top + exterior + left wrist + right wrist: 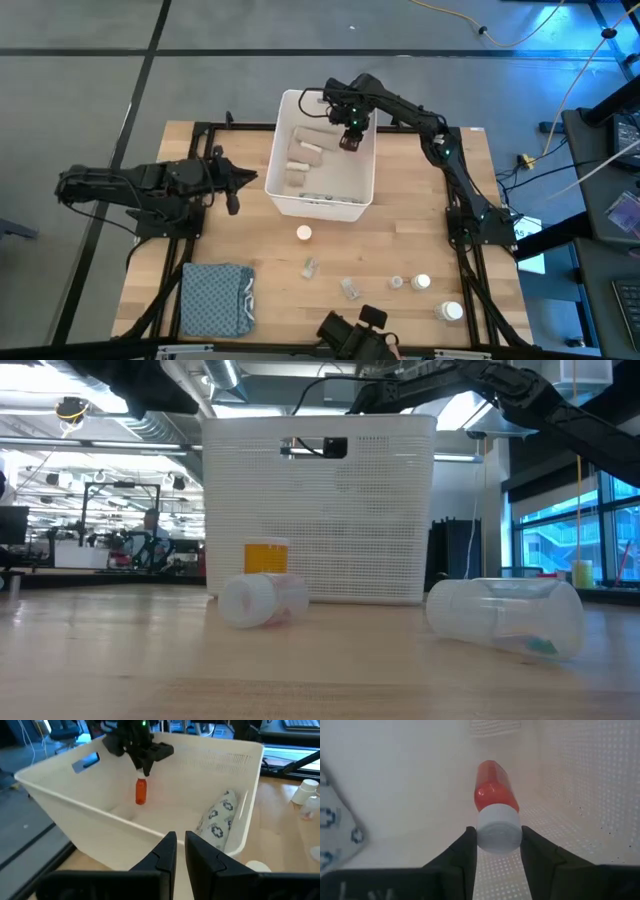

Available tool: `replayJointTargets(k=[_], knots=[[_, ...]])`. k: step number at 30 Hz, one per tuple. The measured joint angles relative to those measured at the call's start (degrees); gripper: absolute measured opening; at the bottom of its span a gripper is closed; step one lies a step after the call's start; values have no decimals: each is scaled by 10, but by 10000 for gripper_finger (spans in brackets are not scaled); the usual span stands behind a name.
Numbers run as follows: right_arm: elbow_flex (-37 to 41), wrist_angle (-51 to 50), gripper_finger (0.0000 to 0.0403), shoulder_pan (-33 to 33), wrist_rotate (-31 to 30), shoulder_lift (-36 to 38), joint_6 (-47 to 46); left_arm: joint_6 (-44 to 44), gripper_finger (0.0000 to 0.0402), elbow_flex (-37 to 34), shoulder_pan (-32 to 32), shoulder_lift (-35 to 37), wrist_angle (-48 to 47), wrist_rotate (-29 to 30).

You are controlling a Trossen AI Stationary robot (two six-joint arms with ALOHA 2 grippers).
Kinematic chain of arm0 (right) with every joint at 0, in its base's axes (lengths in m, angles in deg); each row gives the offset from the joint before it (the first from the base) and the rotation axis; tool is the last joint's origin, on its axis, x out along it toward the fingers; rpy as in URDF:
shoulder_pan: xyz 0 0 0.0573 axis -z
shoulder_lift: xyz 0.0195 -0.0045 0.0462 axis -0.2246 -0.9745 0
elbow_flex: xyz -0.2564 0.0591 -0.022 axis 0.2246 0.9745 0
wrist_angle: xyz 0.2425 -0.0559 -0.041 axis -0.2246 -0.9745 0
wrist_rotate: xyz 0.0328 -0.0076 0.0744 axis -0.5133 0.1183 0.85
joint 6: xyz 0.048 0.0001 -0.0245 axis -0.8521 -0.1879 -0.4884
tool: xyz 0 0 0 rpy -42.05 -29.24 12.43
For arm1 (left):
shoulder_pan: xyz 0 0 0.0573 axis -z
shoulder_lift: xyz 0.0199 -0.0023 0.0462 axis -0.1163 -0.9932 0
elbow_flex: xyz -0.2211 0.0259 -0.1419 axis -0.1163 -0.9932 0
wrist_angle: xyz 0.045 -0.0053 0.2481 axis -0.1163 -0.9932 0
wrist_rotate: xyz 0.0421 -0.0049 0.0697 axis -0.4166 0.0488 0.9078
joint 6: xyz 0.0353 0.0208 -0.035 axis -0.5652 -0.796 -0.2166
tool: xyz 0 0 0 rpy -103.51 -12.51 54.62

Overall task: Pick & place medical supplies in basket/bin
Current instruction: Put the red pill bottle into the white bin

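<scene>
Right gripper [496,851] hung inside the white basket [283,190], near its far right corner in the high view, with its two dark fingers [460,857] clamped on the white cap of a small orange-red bottle [492,787]. That bottle dangled below the fingers, body down, and the left wrist view showed it clear of the basket floor [141,791]. On the floor of the basket lay beige bandage rolls [305,152] toward its left side, and a grey dotted packet [218,817] leaned against one wall. At the left of the table [400,250], just beside the basket's left wall, the left gripper [180,851] was moving with its fingers brought together on nothing, pointing at the basket. More supplies remained on the wood in front of the basket: a white-capped bottle [304,233] nearest it, two clear vials [310,267] farther forward, and a few small bottles [421,283] toward the right front corner. A folded blue-grey cloth [216,298] rested at the left front corner, well apart from the basket. From table height, a yellow bottle [266,557] stood before the basket, with a clear one [263,601] lying on its side in front of it.
</scene>
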Motion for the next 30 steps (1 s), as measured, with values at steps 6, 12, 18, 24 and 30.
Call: replayJointTargets(k=[6,12,18,24,30], knots=[[0,-5,123,0,1,0,-3,19,31,0,0,-19,-24,71],[0,-4,123,1,2,0,0,60,31,0,0,-68,-35,18],[0,-4,123,2,3,0,0,71,31,0,0,-146,3,16],[0,-5,123,2,3,0,0,45,31,0,0,-187,64,3],[0,-6,123,2,-11,0,-2,41,31,0,-3,-192,70,1]])
